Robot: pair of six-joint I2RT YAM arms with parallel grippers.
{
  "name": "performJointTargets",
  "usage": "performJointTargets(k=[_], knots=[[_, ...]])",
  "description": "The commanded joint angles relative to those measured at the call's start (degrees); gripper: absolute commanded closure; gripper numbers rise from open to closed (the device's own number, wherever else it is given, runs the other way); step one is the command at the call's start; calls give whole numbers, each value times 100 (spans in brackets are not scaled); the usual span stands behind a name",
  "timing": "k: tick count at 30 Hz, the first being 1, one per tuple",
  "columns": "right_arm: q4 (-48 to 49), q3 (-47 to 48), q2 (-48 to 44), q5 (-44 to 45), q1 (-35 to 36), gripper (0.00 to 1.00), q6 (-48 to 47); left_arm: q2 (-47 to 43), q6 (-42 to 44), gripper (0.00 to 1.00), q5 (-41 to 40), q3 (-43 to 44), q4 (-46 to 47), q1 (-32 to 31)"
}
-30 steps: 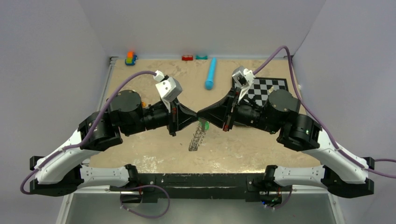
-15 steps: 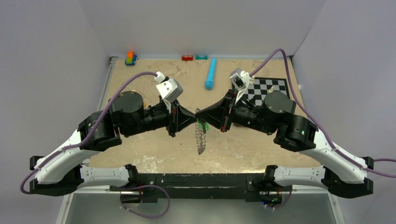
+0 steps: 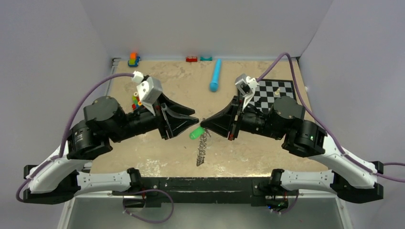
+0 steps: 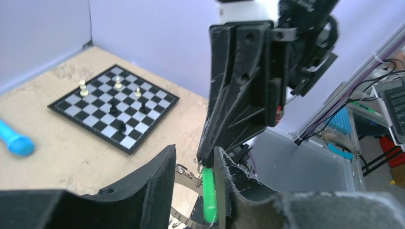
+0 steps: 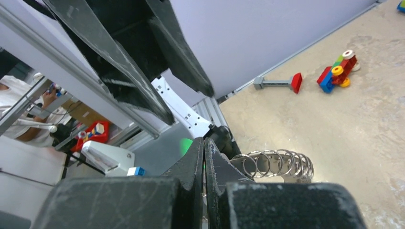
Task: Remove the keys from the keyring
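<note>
My right gripper (image 3: pixel 203 125) is shut on the top of the keyring (image 3: pixel 202 143) and holds it above the table. A silver wire coil hangs below it. The green-headed key (image 3: pixel 195 133) hangs just under the right fingertips. My left gripper (image 3: pixel 193 122) is open, facing the right one tip to tip. In the left wrist view the green key (image 4: pixel 209 193) stands between the left fingers (image 4: pixel 160 183), close against the right-hand one, with the ring's metal band (image 4: pixel 187 185) behind. In the right wrist view the small silver rings (image 5: pixel 279 164) show beside the shut gripper (image 5: pixel 204 142).
A chessboard (image 3: pixel 272 91) with several pieces lies at the back right, partly under the right arm. A blue cylinder (image 3: pixel 216 75) lies at the back centre. Small toy bricks (image 3: pixel 133 59) sit along the back edge, and a toy (image 3: pixel 137 101) lies behind the left arm.
My left gripper has opened and drawn back to the left with its arm. The green key now shows below the tips. The right gripper stays shut, and the wire coil has swung slightly.
</note>
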Motion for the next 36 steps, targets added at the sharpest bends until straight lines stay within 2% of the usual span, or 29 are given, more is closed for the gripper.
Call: performJointTargets(k=[1,8,15,27,36], knots=[[271,52,-50,-230,53,100,134,-395,137,63,365,-345,880,-13],[384,214,-53,-273,55,100,198,-695,378,64,1069,-1108,1370,-13],[1112,-45,-341,-801,50,100,206,-1207,450,66,1040,-1955,2213,-13],[1512,-212,-656,-1163,44,100,-21,-1456,464,71,1614,-2109,2717,-13],[1796,-263,-570,-1329,47,100,66,-929,259,77,2073,-1936,3227,-13]])
